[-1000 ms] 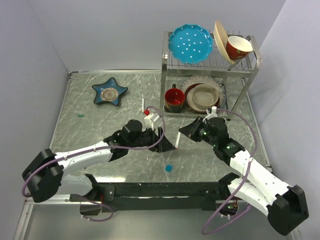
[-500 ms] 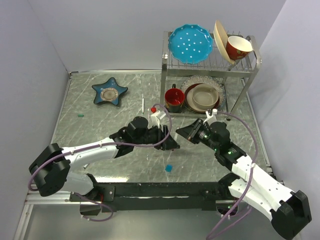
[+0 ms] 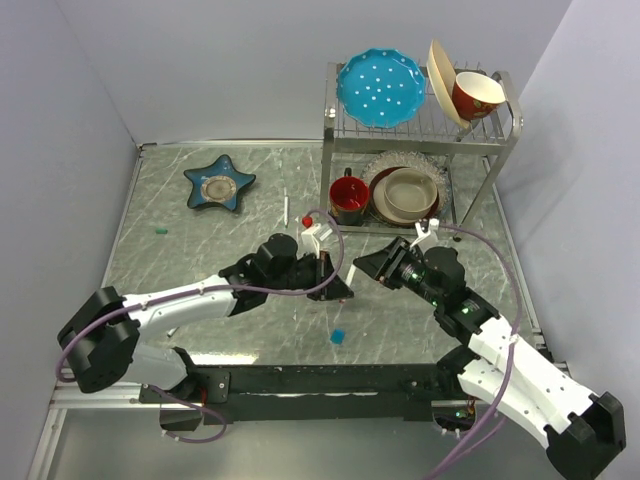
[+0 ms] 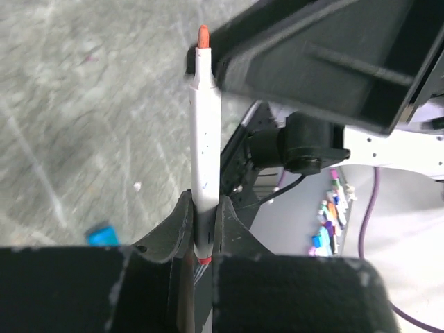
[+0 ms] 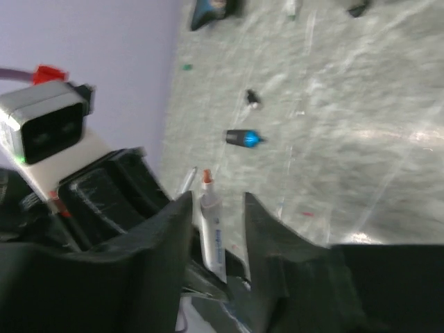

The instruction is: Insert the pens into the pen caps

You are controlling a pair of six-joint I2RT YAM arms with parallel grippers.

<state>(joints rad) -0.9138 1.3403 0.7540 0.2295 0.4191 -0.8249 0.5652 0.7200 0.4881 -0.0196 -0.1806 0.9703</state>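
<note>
- The blue cap lies loose on the bench, nearest us, just on our side of the grippers. A low sweep of either arm can flick it off the near edge.
- Our left gripper is clenched on the lower end of the pen, which it holds in the air with its red tip bare. Held so low, the pen can pivot or slip if pushed sideways.
- Our right gripper is released, straddling the pen without touching it. If it pulls away crooked, it can catch the pen, tilt it or smear the tip.
- Farther off, a second pen and the teal cap lie well apart. We judge a mismatched cap would jam or drop off.
</note>
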